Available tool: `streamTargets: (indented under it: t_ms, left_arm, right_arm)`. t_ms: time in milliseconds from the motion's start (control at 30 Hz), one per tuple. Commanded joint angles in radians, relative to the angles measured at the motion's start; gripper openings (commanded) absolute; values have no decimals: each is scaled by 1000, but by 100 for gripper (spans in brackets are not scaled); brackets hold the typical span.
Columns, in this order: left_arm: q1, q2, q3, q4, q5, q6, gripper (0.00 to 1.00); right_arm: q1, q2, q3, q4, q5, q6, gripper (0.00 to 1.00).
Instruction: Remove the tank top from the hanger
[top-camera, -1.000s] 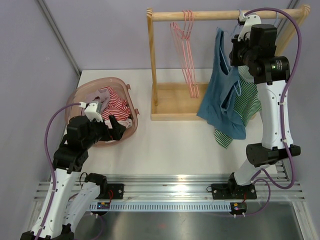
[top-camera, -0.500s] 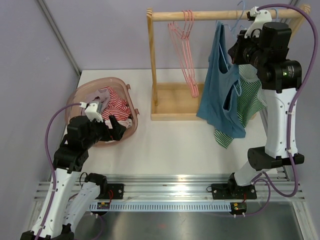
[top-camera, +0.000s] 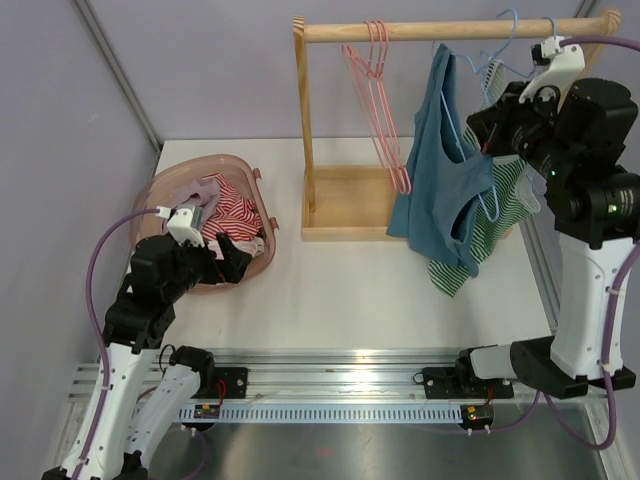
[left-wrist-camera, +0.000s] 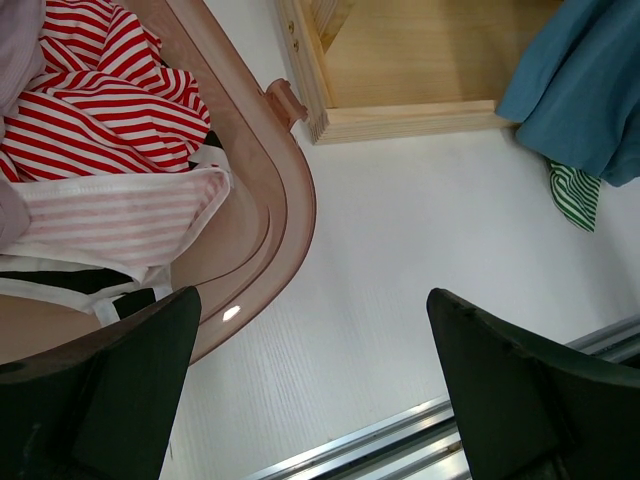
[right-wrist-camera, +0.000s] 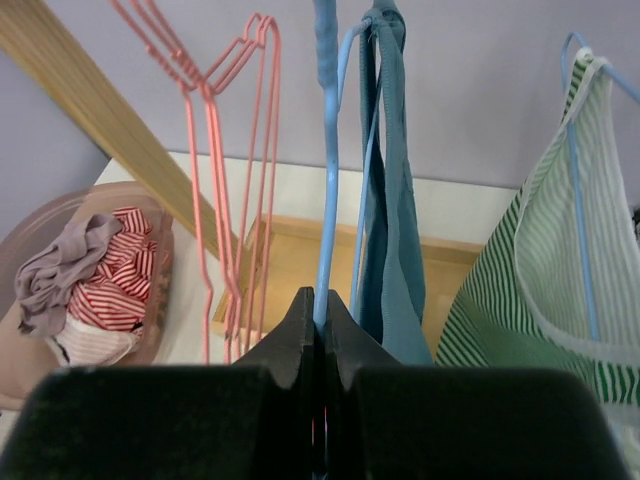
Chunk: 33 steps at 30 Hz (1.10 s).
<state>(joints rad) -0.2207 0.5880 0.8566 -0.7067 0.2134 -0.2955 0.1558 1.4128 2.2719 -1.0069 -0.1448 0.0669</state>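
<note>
The blue tank top (top-camera: 440, 190) hangs from a thin blue hanger (top-camera: 497, 62) near the wooden rail (top-camera: 420, 30) of the rack. My right gripper (top-camera: 497, 100) is shut on the hanger's wire. In the right wrist view the hanger (right-wrist-camera: 325, 150) runs straight up out of the closed right gripper (right-wrist-camera: 322, 300), and the tank top (right-wrist-camera: 395, 230) drapes just right of it. My left gripper (top-camera: 235, 255) is open and holds nothing, well above the table at the basket's near right edge. In the left wrist view nothing lies between the left gripper's (left-wrist-camera: 310, 390) fingers but the table top.
A green striped top (top-camera: 505, 195) hangs on another blue hanger behind the tank top. Bare pink hangers (top-camera: 375, 90) hang at the rail's left. The rack's wooden base (top-camera: 350, 200) stands mid-table. A pink basket (top-camera: 175, 185) of clothes stands at the left.
My right arm has swung right and toward the camera with the hanger pinched, and the blue tank top has shifted with it. The pink hangers sway. The left arm is still.
</note>
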Motion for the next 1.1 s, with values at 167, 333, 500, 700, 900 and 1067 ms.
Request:
streamTargets:
  t_ms: [167,333,500,700,900,1067]
  left_arm:
    - [-20,-20,74,35,-5,-19,99]
    - [-57,-17,136,62,-20,-62,99]
    - [-120,-13,116,160,-31,-122,99]
    - [-276,-24,81,242,-184,-166,99]
    - [-448,9,76,303,-334,-191,99]
    - [-670,93,120,328,-517,-157,99]
  right_arm:
    - [-1,-293,-224,-51,-114,70,0]
    - [-1,-396,-400,-171,-214,77,0]
    - [-1,-573,-737,-72,-533,80,0]
    - [-1,-673,-992,42,-743,115,0]
    - [-1,-730,-1121,241,-964,232,0]
    - [-1,-741,-1120,349,-1004,313,0]
